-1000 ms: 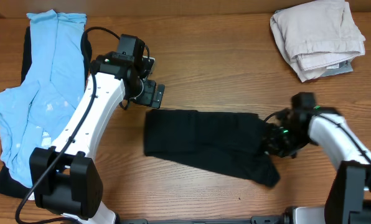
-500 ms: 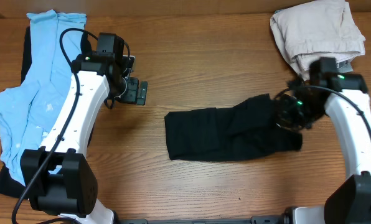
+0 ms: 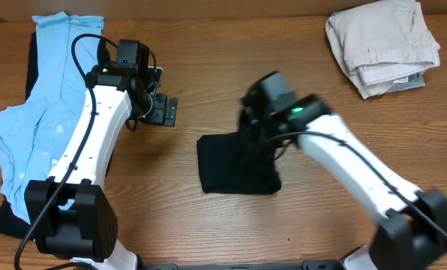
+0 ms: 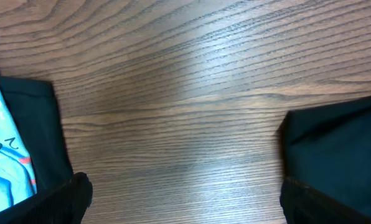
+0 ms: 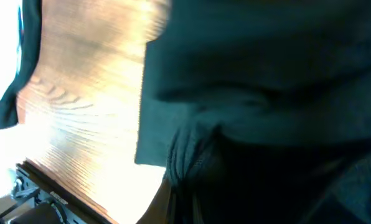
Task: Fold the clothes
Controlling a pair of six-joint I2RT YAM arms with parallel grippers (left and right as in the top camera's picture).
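One fold | right tool (image 3: 262, 136) swung left, pinching black garment (image 3: 220, 166) | left tool (image 3: 163, 111) unmoved, spread empty

table (image 3: 231, 60) | brown wood | grain runs left to right overhead | pale sheen in left wrist view
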